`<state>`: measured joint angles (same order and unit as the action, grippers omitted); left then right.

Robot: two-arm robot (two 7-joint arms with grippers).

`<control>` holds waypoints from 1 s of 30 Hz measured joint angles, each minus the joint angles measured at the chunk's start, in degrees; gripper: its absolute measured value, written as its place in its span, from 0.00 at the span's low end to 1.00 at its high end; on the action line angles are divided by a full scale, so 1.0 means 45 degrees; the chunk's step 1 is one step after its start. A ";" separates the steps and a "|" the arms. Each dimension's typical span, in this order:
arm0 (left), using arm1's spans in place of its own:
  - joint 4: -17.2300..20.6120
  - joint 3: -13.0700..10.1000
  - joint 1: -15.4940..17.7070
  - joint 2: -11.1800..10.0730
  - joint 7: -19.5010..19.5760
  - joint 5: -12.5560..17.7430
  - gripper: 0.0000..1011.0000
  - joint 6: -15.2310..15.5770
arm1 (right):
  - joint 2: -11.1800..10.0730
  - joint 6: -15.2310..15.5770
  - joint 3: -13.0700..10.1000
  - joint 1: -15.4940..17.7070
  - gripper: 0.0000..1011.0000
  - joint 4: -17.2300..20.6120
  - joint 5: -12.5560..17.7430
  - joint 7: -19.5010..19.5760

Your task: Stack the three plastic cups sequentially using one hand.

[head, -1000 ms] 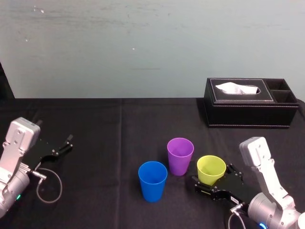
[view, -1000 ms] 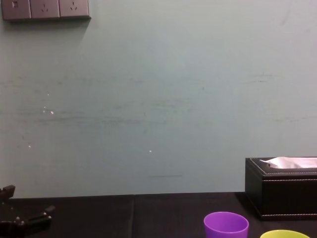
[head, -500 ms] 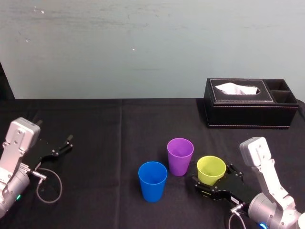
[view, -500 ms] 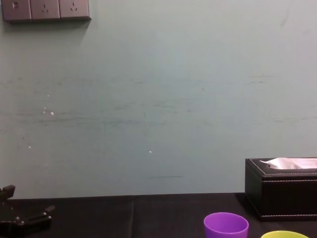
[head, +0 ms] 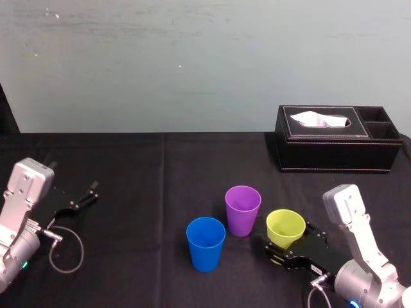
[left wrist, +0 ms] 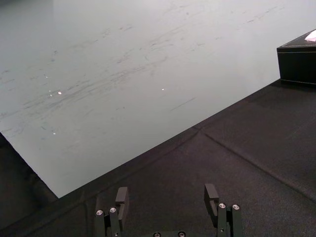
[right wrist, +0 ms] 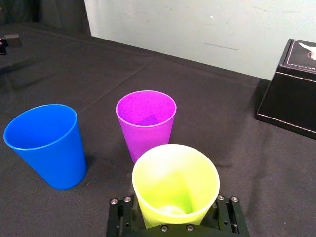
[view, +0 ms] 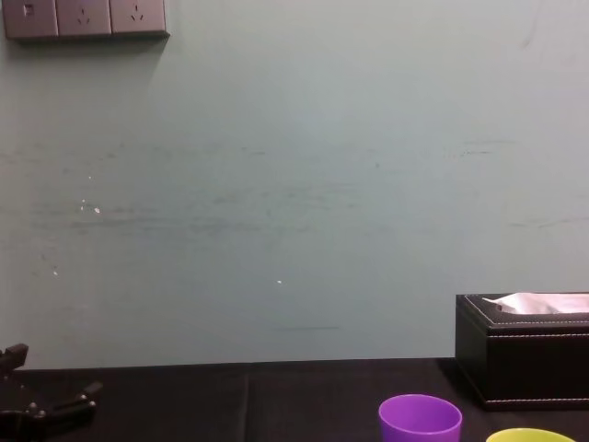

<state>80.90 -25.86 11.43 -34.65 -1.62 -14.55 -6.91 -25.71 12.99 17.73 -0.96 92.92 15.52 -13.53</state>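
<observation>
While L gripper [head: 87, 195] idles (far left), R gripper [head: 292, 242] clasps yellow-green cup [head: 286, 228].

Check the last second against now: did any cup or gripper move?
The right gripper, closed around the yellow cup, has narrowed its jaws without shifting, and the cup has stayed in place. The blue cup, purple cup, tissue box and the open left gripper, parked at far left, stayed put.

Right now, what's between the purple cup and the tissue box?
Nothing: in the head view, bare black cloth runs from the purple cup to the tissue box.
</observation>
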 joint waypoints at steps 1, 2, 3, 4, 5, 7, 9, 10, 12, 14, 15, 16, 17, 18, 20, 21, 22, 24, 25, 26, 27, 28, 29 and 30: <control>0.0000 0.0000 0.0001 0.0001 0.0000 0.0000 0.99 0.0000 | -0.0001 -0.0002 0.0000 0.0000 0.80 0.0001 0.0003 0.0000; 0.0000 0.0000 0.0001 0.0001 0.0000 0.0000 0.99 0.0000 | -0.0002 -0.0004 0.0000 0.0000 0.76 0.0002 0.0005 0.0000; 0.0000 0.0000 0.0001 0.0000 0.0000 0.0000 0.99 0.0000 | -0.0003 -0.0006 0.0000 0.0000 0.75 0.0003 0.0006 0.0000; 0.0000 0.0000 0.0001 0.0001 0.0000 0.0000 0.99 0.0000 | -0.0004 -0.0010 -0.0001 0.0000 0.74 0.0003 0.0009 0.0000; 0.0000 0.0001 0.0001 0.0001 0.0000 0.0000 0.99 0.0000 | -0.0004 -0.0010 -0.0001 0.0000 0.73 0.0003 0.0009 0.0000; 0.0000 0.0000 0.0000 0.0001 0.0000 0.0000 0.99 0.0000 | -0.0007 -0.0012 0.0000 0.0000 0.73 0.0003 0.0014 0.0001; 0.0000 0.0000 0.0000 0.0001 0.0000 0.0000 0.99 0.0000 | -0.0008 -0.0012 0.0000 0.0000 0.73 0.0003 0.0015 0.0003; 0.0000 0.0001 0.0001 0.0001 0.0000 0.0001 0.99 0.0000 | -0.0008 -0.0011 0.0000 0.0000 0.73 0.0003 0.0015 0.0004; 0.0000 0.0000 0.0001 0.0001 0.0000 0.0000 0.99 0.0000 | 0.0018 -0.0079 -0.0039 0.0026 0.72 0.0004 0.0009 -0.0008; 0.0000 0.0000 0.0001 0.0001 0.0000 0.0000 0.99 0.0000 | 0.0049 -0.0171 -0.0092 0.0045 0.73 0.0043 -0.0030 -0.0034; 0.0000 0.0000 0.0000 0.0001 0.0000 0.0000 0.99 0.0000 | 0.0052 -0.0243 -0.0115 0.0050 0.73 0.0124 -0.0150 -0.0057; 0.0000 0.0000 0.0001 0.0001 0.0000 0.0000 0.99 0.0000 | 0.0052 -0.0265 -0.0124 0.0050 0.72 0.0176 -0.0213 -0.0073; 0.0000 0.0000 0.0001 0.0001 0.0000 0.0000 0.99 0.0000 | 0.0052 -0.0282 -0.0138 0.0045 0.73 0.0226 -0.0268 -0.0086; 0.0000 0.0000 0.0001 0.0001 0.0000 0.0000 0.99 0.0000 | 0.0050 -0.0299 -0.0183 0.0022 0.72 0.0364 -0.0362 -0.0117; 0.0000 -0.0001 0.0001 0.0001 0.0000 0.0000 0.99 0.0000 | 0.0054 -0.0292 -0.0255 -0.0007 0.73 0.0532 -0.0412 -0.0156; 0.0000 0.0000 0.0001 0.0001 0.0000 0.0000 0.99 0.0000 | 0.0070 -0.0259 -0.0322 -0.0053 0.73 0.0674 -0.0420 -0.0223; 0.0000 0.0000 0.0000 0.0000 0.0000 0.0000 0.99 0.0000 | 0.0084 -0.0230 -0.0362 -0.0088 0.73 0.0753 -0.0418 -0.0269; 0.0000 0.0000 0.0001 0.0001 0.0000 0.0000 0.99 0.0000 | 0.0139 -0.0128 -0.0466 -0.0230 0.73 0.0958 -0.0372 -0.0444; 0.0000 0.0000 0.0000 0.0001 0.0000 0.0000 0.99 0.0000 | 0.0159 -0.0085 -0.0491 -0.0295 0.72 0.1007 -0.0335 -0.0531; 0.0000 0.0000 0.0001 0.0001 0.0000 0.0000 0.99 0.0000 | 0.0183 -0.0040 -0.0517 -0.0380 0.73 0.1048 -0.0294 -0.0609; 0.0000 0.0000 0.0001 0.0001 0.0000 0.0000 0.99 0.0000 | 0.0201 0.0002 -0.0532 -0.0451 0.73 0.1074 -0.0251 -0.0671; 0.0000 0.0000 0.0001 0.0000 0.0000 0.0000 0.99 0.0000 | 0.0248 0.0103 -0.0550 -0.0641 0.73 0.1110 -0.0156 -0.0820; 0.0000 0.0000 0.0001 0.0001 -0.0001 0.0000 0.99 0.0000 | 0.0270 0.0153 -0.0551 -0.0734 0.73 0.1115 -0.0115 -0.0885; 0.0000 0.0000 0.0000 0.0001 0.0000 0.0000 0.99 0.0000 | 0.0321 0.0241 -0.0548 -0.0942 0.73 0.1115 -0.0042 -0.0978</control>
<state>80.90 -25.86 11.43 -34.64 -1.62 -14.55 -6.91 -24.26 14.08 15.26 -5.20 97.93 15.33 -17.93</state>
